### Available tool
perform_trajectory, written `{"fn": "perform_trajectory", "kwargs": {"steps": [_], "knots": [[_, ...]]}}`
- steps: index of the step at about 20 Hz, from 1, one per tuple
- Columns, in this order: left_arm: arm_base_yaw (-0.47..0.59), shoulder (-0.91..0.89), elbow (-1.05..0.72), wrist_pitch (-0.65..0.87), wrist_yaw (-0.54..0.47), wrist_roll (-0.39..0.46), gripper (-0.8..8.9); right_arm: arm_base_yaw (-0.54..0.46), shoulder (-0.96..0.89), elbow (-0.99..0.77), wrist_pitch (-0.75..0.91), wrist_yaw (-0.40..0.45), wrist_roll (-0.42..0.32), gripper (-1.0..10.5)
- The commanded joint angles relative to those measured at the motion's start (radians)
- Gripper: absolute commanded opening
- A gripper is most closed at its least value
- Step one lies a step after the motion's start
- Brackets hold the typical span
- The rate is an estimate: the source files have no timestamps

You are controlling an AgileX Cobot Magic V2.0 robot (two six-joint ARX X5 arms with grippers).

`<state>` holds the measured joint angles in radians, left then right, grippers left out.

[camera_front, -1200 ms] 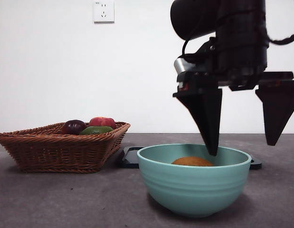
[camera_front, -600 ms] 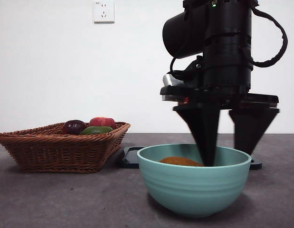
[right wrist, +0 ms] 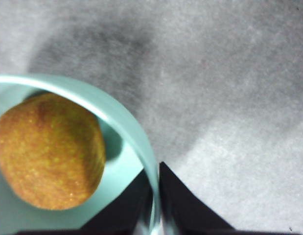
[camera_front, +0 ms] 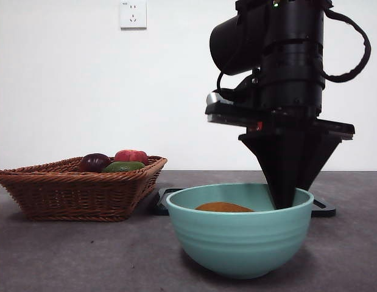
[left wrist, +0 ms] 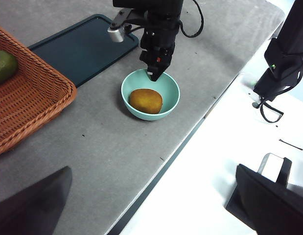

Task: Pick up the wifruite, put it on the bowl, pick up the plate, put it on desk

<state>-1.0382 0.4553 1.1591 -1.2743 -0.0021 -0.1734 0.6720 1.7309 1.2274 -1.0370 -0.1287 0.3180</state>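
The fruit point(left wrist: 145, 101) lies in the bowl point(camera_front: 240, 237); the right tool point(right wrist: 154, 196) now pinches the bowl's rim, not yet lifted.

**Claw pinched on bowl rim**

Right claw point(right wrist: 154, 205) has its two black jaws closed on the rim of the mint-green bowl point(right wrist: 119, 117) — one jaw inside the wall, one outside, w/ the thin rim between them. The wifruite point(right wrist: 46, 152), dull brownish-orange w/ speckled skin, lies inside the bowl near the rim, apart from the jaws. Grey mottled counter point(right wrist: 224, 73) beyond — soft shadows on it.
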Motion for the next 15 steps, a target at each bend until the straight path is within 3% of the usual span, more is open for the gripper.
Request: {"fn": "perform_trajectory", "kwargs": {"steps": [1,15], "knots": [[-0.009,0.000,0.012,0.018,-0.003,0.008,6.25,-0.005,0.023,0.056,-0.007,-0.002,-0.007,0.1],[-0.009,0.000,0.012,0.022,-0.003,0.008,6.25,-0.209,0.119,0.427,-0.130,-0.004,-0.047,0.1]]}}
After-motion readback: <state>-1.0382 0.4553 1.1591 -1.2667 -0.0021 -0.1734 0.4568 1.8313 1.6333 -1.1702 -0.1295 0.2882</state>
